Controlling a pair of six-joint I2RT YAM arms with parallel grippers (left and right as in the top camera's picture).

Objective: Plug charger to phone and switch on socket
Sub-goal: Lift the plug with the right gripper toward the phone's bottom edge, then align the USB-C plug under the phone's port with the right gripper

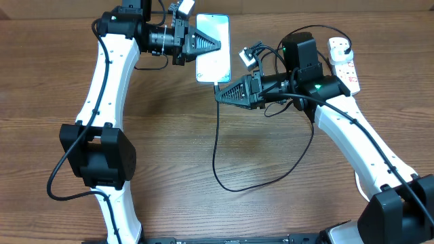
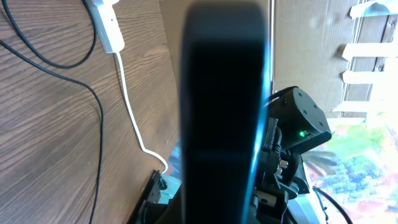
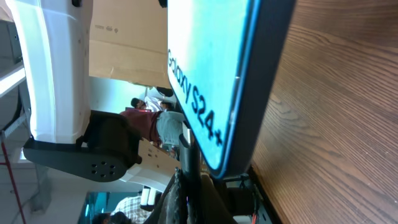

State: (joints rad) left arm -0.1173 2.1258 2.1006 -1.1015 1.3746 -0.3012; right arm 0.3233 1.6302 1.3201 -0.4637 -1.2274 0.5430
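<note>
Wooden table (image 1: pixel 203 210); left tool (image 1: pixel 218 45) pinching phone (image 1: pixel 214 68), right tool (image 1: pixel 219 97) pinching charger (image 1: pixel 215 146) at phone's end.

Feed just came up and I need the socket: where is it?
Look at the wooden table's far right corner, just beyond the right arm's black wrist. The socket is the white oblong block there, the only thing with red markings.

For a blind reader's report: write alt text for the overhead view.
A light-blue phone is gripped by the left tool while the right tool pinches the black charger cable at the phone's bottom end. The cable loops across the table toward the white socket.
</note>
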